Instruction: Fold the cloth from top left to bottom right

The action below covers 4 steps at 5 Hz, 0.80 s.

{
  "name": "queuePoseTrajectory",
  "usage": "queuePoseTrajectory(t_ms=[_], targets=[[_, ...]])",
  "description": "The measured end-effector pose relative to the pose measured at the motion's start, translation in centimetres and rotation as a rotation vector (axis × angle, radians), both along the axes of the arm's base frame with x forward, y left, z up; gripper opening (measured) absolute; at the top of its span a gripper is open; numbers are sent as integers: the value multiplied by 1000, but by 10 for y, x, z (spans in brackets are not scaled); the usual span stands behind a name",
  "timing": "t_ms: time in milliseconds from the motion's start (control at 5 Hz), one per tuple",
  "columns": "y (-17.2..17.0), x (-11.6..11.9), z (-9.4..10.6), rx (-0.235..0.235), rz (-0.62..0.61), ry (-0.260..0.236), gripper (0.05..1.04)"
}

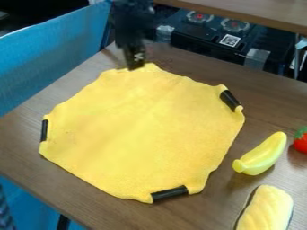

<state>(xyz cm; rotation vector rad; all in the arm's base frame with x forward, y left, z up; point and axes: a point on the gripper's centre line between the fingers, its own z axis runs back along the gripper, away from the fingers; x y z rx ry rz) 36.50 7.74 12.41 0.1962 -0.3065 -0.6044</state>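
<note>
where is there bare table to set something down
The widest bare table lies right of the cloth, above the banana. A narrow strip borders the cloth's left side. Crowded: the right edge, with banana and red toy; the cloth's far corner, by the gripper.

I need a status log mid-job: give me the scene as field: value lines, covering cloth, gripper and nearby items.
yellow cloth: spread out, not folded over
black strips: at its left, upper-right and bottom edges
gripper: at the cloth's top edge; contact unclear
toy banana: right of the cloth
red toy: green-topped, cut off at right edge
ridged yellow item: lower right, kind unclear
table: brown, wood-grained
</note>
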Motion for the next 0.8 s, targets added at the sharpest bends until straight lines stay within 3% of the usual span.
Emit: queuePoseTrajectory(t_ms=[200,400,600,800], targets=[[26,22,-11,9,-31,32,999],[51,41,-35,21,-4,71,999],[64,52,-59,69,6,92,999],[67,59,-60,81,8,59,999]])
